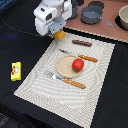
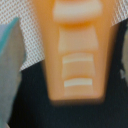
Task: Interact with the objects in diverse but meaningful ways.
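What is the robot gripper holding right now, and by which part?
The gripper holds the orange bread block. The exterior view suggests it is gripped by its upper part; the exact contact cannot be told.

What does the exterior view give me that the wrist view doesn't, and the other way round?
Only the exterior view shows the layout: the tomato on the wooden plate, fork and knife on the placemat, the sausage, the yellow packet and the grey pot. Only the wrist view shows the ridged surface of the orange bread block close up, filling the frame. Both show that block at the tool, over the placemat's edge.
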